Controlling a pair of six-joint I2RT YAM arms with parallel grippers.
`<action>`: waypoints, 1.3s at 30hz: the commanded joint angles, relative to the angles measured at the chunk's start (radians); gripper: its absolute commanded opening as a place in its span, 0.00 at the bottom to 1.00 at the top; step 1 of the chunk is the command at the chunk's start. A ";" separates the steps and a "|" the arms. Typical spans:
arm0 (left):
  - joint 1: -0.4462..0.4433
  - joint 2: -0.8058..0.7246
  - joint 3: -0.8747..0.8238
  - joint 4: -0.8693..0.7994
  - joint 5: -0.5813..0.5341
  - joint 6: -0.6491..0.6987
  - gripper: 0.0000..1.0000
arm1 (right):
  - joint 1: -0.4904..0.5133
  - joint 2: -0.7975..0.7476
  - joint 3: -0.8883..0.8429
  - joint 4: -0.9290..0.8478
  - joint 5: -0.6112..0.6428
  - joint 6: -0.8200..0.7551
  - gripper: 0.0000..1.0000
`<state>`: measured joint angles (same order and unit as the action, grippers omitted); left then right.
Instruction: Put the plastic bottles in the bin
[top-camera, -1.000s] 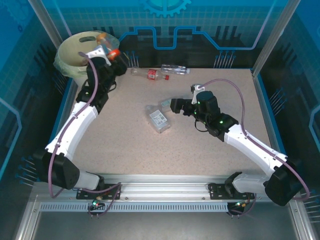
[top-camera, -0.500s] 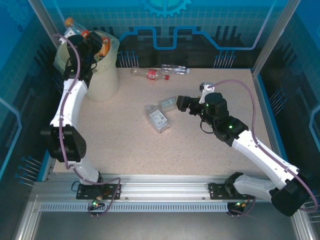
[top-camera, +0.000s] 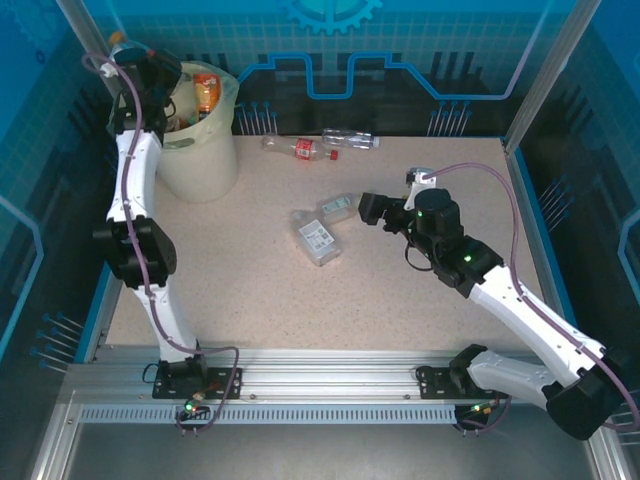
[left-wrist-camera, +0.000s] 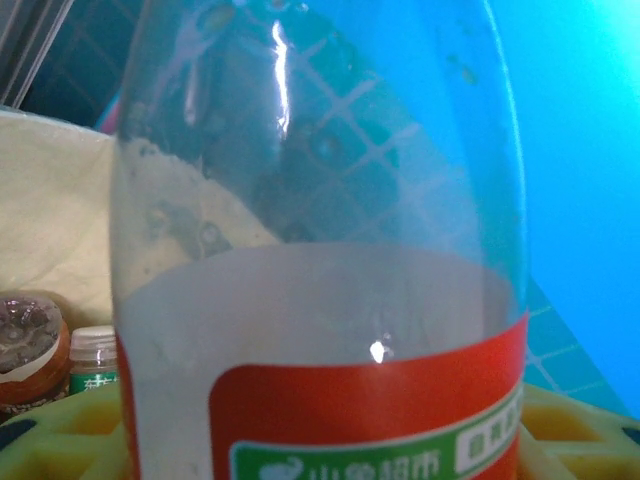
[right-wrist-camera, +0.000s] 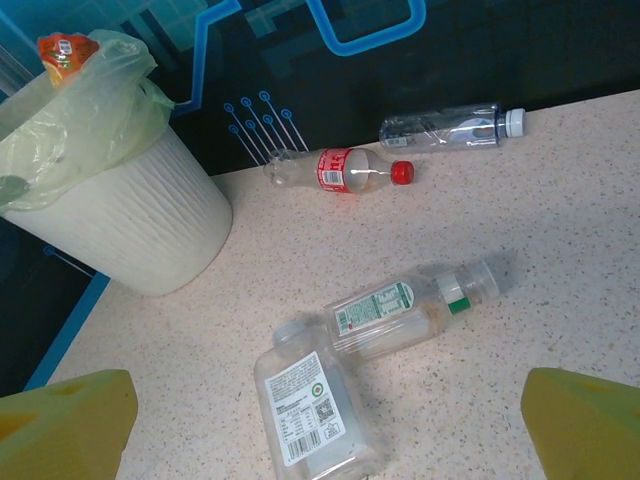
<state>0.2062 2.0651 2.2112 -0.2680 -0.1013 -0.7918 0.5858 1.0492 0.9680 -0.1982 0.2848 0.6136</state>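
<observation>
Aloft, left claw (top-camera: 140, 68) grips bottle (left-wrist-camera: 320, 300) at bin (top-camera: 205, 165); right claw (top-camera: 366, 210) gapes near four bottles (right-wrist-camera: 385, 315).

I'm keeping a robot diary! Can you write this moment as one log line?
left gripper: shut on red-labelled clear plastic bottle, raised by cream round plastic bin | right gripper: open | speckled table: four clear plastic bottles lying

Speckled table (top-camera: 250, 290) bears bin (top-camera: 200, 165), seemingly four bottles (right-wrist-camera: 400, 310).
</observation>
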 joint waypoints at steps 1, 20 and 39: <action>0.043 0.053 0.066 -0.062 0.062 -0.079 0.52 | -0.013 -0.036 -0.020 -0.033 0.032 0.021 1.00; 0.073 0.281 0.288 -0.011 0.328 -0.121 0.83 | -0.018 -0.089 -0.058 -0.050 0.073 0.049 1.00; 0.017 0.033 0.090 -0.055 0.135 0.022 0.98 | -0.023 -0.069 -0.078 -0.023 0.061 0.054 1.00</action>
<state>0.2470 2.1925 2.3421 -0.3096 0.1242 -0.8131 0.5793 0.9771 0.9005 -0.2375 0.3336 0.6552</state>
